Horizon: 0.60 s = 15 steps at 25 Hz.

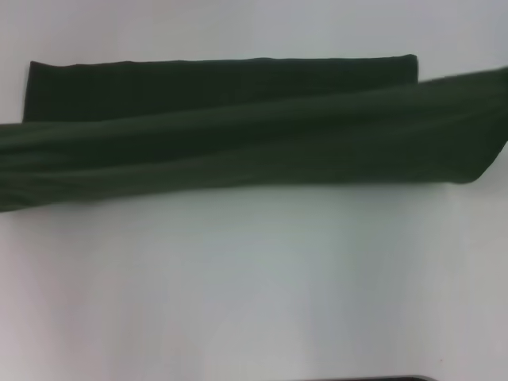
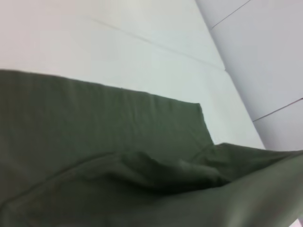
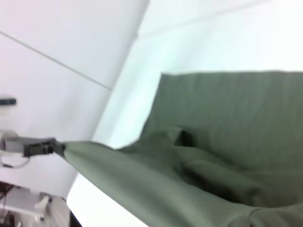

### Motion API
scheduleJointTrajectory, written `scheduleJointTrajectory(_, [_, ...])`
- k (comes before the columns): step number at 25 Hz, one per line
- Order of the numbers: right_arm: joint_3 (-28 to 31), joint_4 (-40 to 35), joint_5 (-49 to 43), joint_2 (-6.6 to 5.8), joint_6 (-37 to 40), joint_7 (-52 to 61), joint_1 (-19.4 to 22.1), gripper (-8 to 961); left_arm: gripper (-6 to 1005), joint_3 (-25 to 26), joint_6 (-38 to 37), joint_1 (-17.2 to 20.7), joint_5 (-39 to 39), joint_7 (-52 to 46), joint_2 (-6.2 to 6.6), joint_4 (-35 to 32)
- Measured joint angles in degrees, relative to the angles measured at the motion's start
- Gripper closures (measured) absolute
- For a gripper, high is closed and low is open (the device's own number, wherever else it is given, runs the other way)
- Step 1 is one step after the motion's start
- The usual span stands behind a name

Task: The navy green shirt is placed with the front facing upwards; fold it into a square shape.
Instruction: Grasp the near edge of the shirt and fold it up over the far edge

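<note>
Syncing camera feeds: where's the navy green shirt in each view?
Head view: navy green shirt, a wide band across the upper half, front layer lifted.
Left wrist view: fills the lower half.
Right wrist view: lower right, stretched toward the left gripper.
Shared landmark: the white table.

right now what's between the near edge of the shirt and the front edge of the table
Nothing: in the head view that stretch of white table below the navy green shirt is bare. No gripper shows there.

Only the left gripper (image 3: 47,147) shows, far off in the right wrist view, clamped on cloth
</note>
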<state>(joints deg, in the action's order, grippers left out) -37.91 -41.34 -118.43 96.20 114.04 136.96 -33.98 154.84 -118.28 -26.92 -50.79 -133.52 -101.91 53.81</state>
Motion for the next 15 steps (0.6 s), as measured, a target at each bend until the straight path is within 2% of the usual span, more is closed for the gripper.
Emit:
scheduleJointTrajectory(3, [-1.18,0.12,0.68,-0.21,-0.03,0.44,0.73,900,993,-0.56,-0.07,0.42,-0.73,0.18,0.05,-0.01])
scheduleJointTrajectory(5, [-2.68,0.38,-0.05,0.14,-0.11,0.51,1.08,900,993,-2.80,-0.10,0.54,0.33,0.18,0.17,-0.50])
scheduleJointTrajectory(11, [-5.24,0.65,-7.42,3.07,-0.27,0.68,1.37,900,993,-11.42,-0.08,-0.41,2.46,0.51,0.20,-2.16])
scheduleJointTrajectory(15, [-5.50,0.65,-11.91,3.91,-0.28,1.78,1.34,900,993,-13.24,0.07,-1.40,4.64,0.50,0.02,-2.20])
